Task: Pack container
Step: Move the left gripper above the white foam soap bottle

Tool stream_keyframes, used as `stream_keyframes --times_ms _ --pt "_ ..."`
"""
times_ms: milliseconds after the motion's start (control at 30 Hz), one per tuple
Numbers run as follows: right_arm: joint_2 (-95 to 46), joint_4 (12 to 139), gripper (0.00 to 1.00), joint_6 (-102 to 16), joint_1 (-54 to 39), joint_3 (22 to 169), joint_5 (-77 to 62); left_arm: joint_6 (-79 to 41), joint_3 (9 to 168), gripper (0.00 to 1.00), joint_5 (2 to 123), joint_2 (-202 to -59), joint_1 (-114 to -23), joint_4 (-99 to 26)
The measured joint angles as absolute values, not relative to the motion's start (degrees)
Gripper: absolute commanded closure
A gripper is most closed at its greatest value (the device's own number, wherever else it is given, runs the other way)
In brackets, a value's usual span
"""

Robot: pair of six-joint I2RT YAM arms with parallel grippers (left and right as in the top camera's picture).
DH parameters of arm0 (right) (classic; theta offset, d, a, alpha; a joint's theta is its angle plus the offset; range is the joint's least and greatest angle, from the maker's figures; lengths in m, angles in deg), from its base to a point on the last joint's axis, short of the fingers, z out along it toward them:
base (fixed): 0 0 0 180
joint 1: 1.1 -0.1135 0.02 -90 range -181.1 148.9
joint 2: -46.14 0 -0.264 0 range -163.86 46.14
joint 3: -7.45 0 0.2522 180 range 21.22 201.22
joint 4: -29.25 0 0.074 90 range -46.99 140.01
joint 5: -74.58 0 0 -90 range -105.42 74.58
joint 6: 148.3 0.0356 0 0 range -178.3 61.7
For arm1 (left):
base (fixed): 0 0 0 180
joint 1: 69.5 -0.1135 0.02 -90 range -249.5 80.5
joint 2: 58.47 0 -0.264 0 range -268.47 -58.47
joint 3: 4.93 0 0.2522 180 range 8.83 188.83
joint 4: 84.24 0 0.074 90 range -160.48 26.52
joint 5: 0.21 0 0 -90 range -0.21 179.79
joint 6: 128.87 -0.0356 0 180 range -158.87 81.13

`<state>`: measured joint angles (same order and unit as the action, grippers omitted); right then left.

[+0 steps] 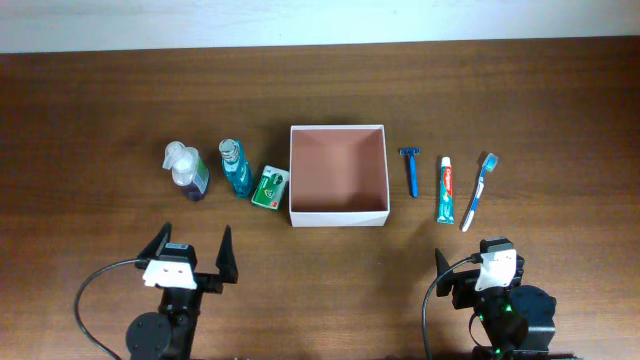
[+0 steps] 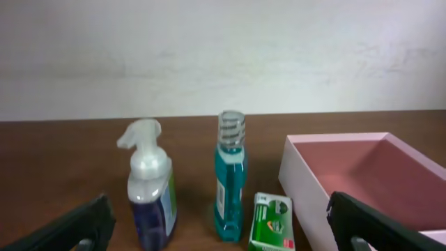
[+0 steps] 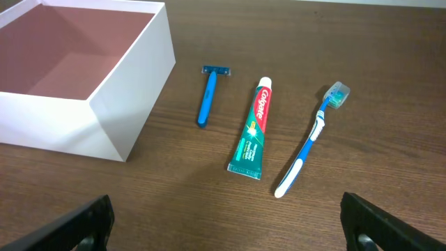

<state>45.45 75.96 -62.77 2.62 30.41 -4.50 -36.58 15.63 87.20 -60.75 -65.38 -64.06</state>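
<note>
Ahead of left gripper (image 1: 196, 238) jaws: pump bottle (image 2: 151, 188), white pump, dark purple liquid, green label; mouthwash (image 2: 230, 185), teal-blue liquid, clear ribbed cap; small box (image 2: 272, 223), green, white print. Container (image 3: 132, 104): white outside, pinkish-brown inside. Ahead of right gripper (image 3: 226, 226) jaws: razor (image 3: 207, 97) blue; toothpaste (image 3: 253, 129) white-red-green; toothbrush (image 3: 310, 139) blue-white, translucent teal cap. Table (image 3: 195, 202): dark brown woodgrain.

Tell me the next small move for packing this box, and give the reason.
Probably reach the left tool forward to the pump bottle. The container is empty, the tool is open and holds nothing, and the pump bottle stands upright on the table, apart from the mouthwash.
</note>
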Motion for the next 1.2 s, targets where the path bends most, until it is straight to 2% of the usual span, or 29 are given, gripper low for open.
stream_keyframes --times_ms 233,533,633,900,1200 --pt "45.4 75.9 0.01 -62.8 2.6 30.4 -4.4 -37.0 30.5 0.01 89.6 -75.5 -65.4 -62.2" --pt "45.5 75.9 0.01 -62.8 2.6 30.4 -4.3 -40.2 65.2 0.01 90.9 -111.8 -65.4 -46.3" --pt "45.5 75.9 0.01 -62.7 2.6 30.4 -4.3 -40.6 75.2 0.01 90.2 -122.2 -65.4 -44.4" --pt "45.5 76.0 0.01 -62.7 2.6 30.4 -4.3 -40.6 83.8 0.01 85.5 -133.8 -65.4 -44.5" --pt "45.5 76.0 0.01 -62.8 2.6 30.4 -4.3 -40.6 89.8 0.01 95.7 -140.7 -66.1 -37.2"
